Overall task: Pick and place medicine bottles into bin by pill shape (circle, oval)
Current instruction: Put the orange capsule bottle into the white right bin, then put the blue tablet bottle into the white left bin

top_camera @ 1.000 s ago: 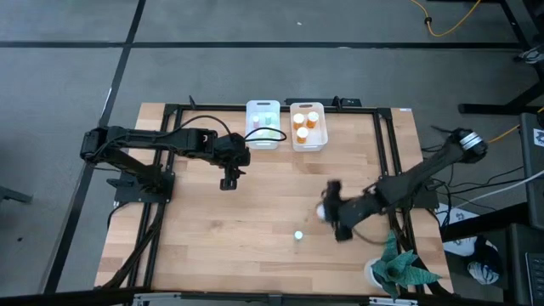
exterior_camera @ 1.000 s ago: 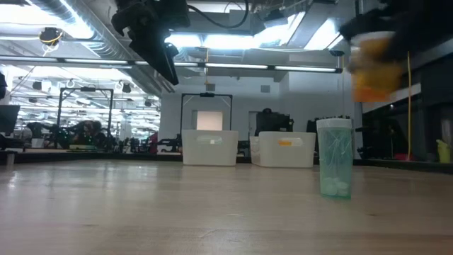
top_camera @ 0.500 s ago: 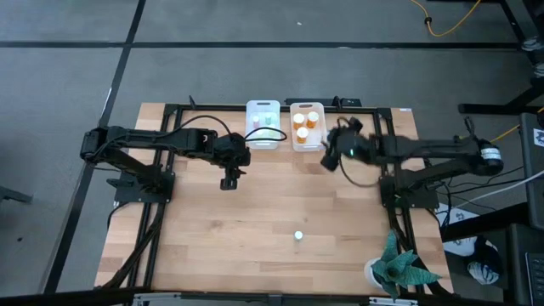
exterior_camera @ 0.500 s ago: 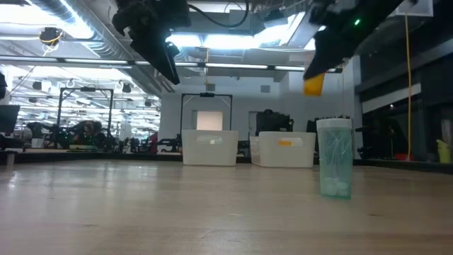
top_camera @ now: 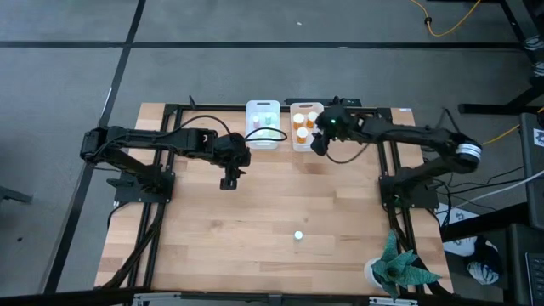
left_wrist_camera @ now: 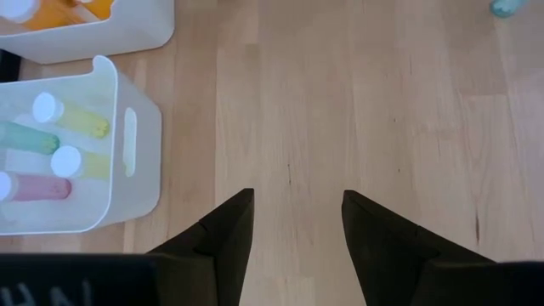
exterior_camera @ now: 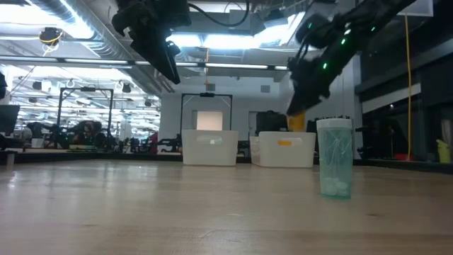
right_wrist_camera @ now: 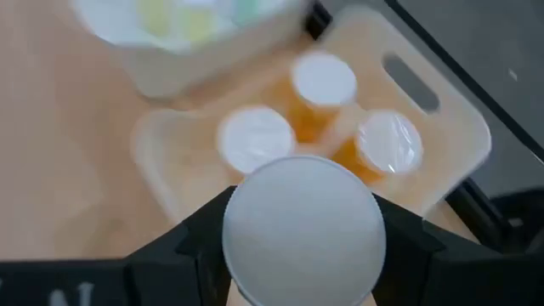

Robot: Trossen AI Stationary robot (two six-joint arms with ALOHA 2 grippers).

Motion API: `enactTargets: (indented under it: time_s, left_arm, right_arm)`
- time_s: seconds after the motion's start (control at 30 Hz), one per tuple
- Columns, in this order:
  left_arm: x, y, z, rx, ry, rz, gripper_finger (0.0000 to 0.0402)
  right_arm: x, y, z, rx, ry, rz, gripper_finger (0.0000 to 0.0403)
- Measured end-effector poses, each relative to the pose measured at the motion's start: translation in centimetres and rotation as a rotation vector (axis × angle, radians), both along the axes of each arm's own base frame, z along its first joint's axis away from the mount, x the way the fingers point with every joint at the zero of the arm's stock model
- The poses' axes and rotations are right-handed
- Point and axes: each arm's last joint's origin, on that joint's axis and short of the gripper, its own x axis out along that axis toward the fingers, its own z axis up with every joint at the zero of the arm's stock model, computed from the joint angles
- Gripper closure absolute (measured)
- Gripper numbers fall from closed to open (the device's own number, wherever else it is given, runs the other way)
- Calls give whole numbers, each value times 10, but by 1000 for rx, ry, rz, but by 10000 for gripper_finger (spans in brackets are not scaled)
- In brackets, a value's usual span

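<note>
The right gripper (top_camera: 319,140) has swung from mid-tabletop to just over the right bin (top_camera: 307,140); its fingers hold an orange bottle (right_wrist_camera: 303,229), ready for release; the left gripper (top_camera: 229,181) hovers, fingers apart and empty; one green bottle (top_camera: 298,235) remains.

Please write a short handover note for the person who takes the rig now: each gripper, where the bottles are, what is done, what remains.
Right gripper: shut on an orange bottle, held over the right bin.
Left gripper: open, empty, above the table near the left bin.
Done: three orange bottles stand in the right bin; pastel bottles lie in the left bin.
Left: release the held bottle, then sort the green bottle standing on the table.
</note>
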Motion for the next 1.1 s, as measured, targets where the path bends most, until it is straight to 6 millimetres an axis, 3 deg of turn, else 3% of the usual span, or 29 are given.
enactTargets:
  time_s: [0.33, 0.57, 0.8, 1.1]
  left_arm:
    - [0, 0, 0, 0, 0, -1, 231]
    - [0, 0, 0, 0, -1, -1, 231]
    - [0, 0, 0, 0, -1, 0, 231]
    - [0, 0, 0, -1, -1, 2, 231]
  right_arm:
    - [16, -28, -44, 64, 49, -4, 197]
    - [18, -36, -59, 86, 74, -33, 196]
    - [18, -37, -61, 88, 77, -34, 169]
    - [14, -34, -43, 55, 30, -31, 153]
